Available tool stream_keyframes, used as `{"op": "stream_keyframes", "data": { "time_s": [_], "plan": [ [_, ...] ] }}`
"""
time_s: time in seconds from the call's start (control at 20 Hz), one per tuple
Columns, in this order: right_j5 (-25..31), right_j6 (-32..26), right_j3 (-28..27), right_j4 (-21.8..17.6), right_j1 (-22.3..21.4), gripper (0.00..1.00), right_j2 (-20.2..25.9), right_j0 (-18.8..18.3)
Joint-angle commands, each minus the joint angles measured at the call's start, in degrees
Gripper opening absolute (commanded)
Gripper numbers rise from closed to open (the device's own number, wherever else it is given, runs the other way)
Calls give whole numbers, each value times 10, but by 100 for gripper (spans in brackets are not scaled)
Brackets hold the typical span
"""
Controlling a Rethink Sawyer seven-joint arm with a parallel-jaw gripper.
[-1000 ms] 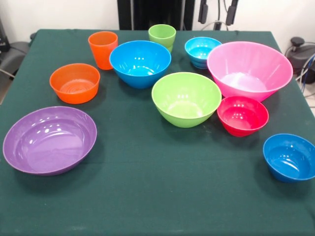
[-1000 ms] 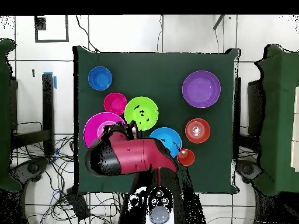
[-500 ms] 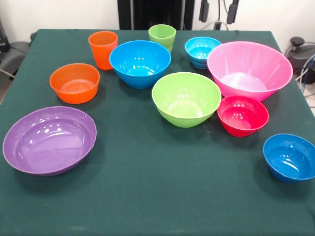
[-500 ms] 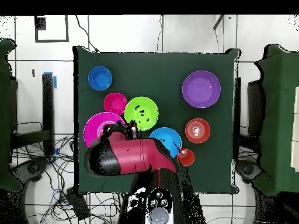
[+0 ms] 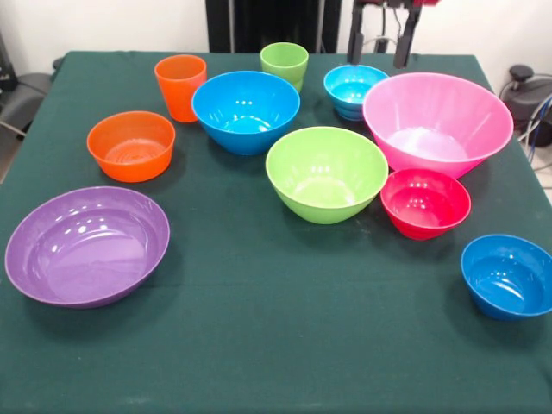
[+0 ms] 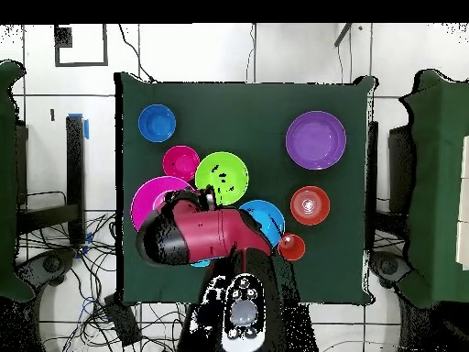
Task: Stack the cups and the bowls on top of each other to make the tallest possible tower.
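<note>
Ten glossy, unstacked cups (image 5: 181, 86) and bowls (image 5: 326, 172)

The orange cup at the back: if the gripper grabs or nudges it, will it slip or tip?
The orange cup looks glossy, so a grip may slip. It stands taller than wide and narrows towards its base, so a sideways nudge could tip it. It seems to be thin plastic, probably light and fairly stiff.

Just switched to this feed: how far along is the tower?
Done: nothing is stacked; every bowl and cup stands apart on the table. In hand: the gripper hangs open and empty above the gap between the pink bowl and the green bowl. Left: all stacking, including the purple bowl, the orange cup and the green cup.
</note>
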Motion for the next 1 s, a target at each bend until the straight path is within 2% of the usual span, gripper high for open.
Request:
{"op": "stream_keyframes", "data": {
  "time_s": [0.05, 0.25, 0.75, 1.0],
  "plan": [
    [-31, 36, -56, -44, 96, 100, 5, 13],
    [-14, 15, -93, -48, 114, 100, 5, 18],
    [-28, -8, -184, -100, 132, 100, -21, 61],
    [-1, -27, -221, -108, 154, 100, 4, 47]
  ]
}}
